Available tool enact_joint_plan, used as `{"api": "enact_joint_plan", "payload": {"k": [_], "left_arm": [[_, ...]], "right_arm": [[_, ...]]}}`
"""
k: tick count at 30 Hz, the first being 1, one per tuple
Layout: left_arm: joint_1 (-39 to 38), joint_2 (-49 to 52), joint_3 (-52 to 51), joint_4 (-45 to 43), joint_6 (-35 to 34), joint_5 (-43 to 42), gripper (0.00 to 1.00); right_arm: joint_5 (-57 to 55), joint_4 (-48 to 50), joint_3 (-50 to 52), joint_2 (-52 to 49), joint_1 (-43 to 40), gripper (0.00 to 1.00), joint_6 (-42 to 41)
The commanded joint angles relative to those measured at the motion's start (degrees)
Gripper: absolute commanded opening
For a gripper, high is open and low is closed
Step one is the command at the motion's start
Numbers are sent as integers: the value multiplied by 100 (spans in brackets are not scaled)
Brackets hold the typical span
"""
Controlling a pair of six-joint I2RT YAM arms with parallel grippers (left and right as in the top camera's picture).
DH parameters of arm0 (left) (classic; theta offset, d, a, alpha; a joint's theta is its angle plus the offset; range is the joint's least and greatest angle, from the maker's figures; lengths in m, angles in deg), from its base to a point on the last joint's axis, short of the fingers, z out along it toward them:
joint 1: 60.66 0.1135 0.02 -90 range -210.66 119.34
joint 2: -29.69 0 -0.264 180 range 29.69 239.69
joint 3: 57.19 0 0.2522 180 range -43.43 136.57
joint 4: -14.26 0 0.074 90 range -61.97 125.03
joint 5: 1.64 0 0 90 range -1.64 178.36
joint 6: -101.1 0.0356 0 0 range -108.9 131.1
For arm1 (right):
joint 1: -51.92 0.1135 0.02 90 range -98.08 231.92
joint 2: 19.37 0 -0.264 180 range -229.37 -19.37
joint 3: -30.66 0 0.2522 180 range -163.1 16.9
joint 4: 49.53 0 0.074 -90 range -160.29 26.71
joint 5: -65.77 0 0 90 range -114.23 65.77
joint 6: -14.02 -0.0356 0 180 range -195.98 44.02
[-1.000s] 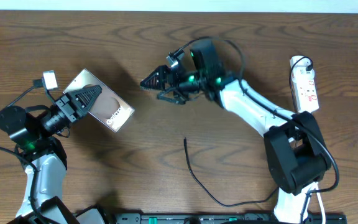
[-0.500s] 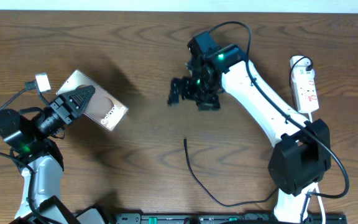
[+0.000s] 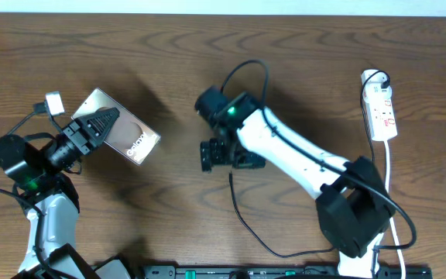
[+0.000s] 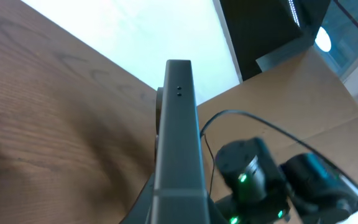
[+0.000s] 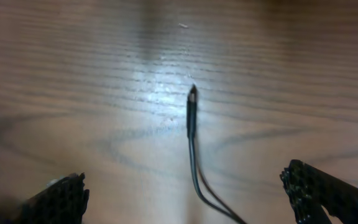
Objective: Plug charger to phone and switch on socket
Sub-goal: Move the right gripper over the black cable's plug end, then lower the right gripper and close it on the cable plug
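Currently the charger (image 5: 191,121) lies loose on the surface (image 3: 161,225), its tip just under the right gripper (image 3: 227,157), jaws wide, not touching. Left gripper (image 3: 108,118) clamped on the phone (image 3: 138,143), far left. Socket (image 3: 381,105) far right.

Phone (image 3: 132,132): pinkish-bronze back, dark oval patch, white lettering. Charger (image 5: 190,121): black throughout. Socket (image 3: 381,108): white body and cord, small red switch marks, black plug. Table (image 3: 130,46): dark brown wood, wavy grain.
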Motion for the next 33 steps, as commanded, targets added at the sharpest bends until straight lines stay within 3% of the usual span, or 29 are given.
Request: {"api": "enact_joint_plan", "payload": {"k": [1,14,20,33], "left_arm": [[31,-7,61,-24,118,-138,7],[31,313,61,-24,118,-160,8],[31,420,61,-26,120,-157,7],[31,420,61,-72,140,-157,7]], "right_arm": [[-317,243,313,-28,85,99,-570],[-46,721,627,-28,170,99,-533],[789,525,627,-72,42,99,-444],[1202,-11,627,-420,-271,98,-426]]}}
